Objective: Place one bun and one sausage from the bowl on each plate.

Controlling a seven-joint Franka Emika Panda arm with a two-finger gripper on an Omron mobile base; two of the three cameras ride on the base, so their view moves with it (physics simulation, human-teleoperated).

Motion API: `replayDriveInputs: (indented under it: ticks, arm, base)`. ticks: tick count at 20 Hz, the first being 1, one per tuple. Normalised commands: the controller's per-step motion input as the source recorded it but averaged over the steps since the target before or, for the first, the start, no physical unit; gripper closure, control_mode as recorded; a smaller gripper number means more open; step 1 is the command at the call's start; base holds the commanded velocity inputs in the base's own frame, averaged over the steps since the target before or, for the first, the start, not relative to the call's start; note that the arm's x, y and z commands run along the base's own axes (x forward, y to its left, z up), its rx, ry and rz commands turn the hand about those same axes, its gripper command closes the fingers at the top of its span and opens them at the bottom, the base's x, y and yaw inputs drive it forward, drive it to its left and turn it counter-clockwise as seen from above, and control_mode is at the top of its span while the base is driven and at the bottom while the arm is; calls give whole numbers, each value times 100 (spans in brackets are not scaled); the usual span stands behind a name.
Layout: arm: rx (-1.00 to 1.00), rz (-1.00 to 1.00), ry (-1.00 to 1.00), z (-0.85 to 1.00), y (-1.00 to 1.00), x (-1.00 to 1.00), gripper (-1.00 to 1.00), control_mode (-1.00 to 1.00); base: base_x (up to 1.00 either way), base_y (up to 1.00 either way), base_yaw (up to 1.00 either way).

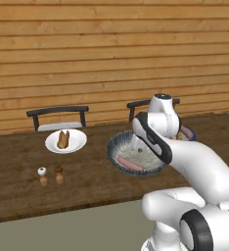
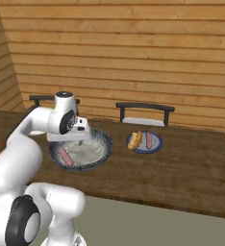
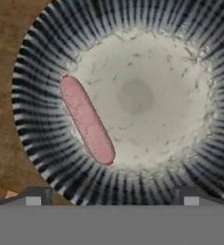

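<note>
The deep patterned bowl (image 1: 114, 147) (image 2: 103, 145) (image 3: 37, 100) stands on the wooden table and holds one pink sausage (image 1: 130, 163) (image 2: 62, 156) (image 3: 87, 119), lying left of the bowl's middle in the hand view. My gripper (image 3: 112, 196) hangs open straight above the bowl, with nothing between its fingers. At the far left, the white plate (image 1: 76, 143) carries a bun (image 1: 63, 139). The blue-grey plate (image 2: 156, 146) right of the bowl carries a bun (image 2: 136, 140) and a sausage (image 2: 148, 140); my arm hides most of this plate (image 1: 188, 132) in the left base view.
A salt shaker (image 1: 42, 176) and a pepper shaker (image 1: 59, 174) stand near the table's front left. Two dark chairs (image 1: 57, 116) (image 2: 144, 112) are pushed in at the far side, before a wooden plank wall.
</note>
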Motion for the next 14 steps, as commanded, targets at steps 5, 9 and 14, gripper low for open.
replayDriveInputs:
  ticks: [5, 9, 14]
  arm:
    - [-2, 0, 15, -34, 33, 0, -100, -100]
    - [0, 0, 12, -27, 30, 0, -100, -100]
    - [0, 0, 12, -16, 10, 34, -100, -100]
  base:
    - [0, 0, 0]
    - [0, 0, 0]
    - [0, 0, 0]
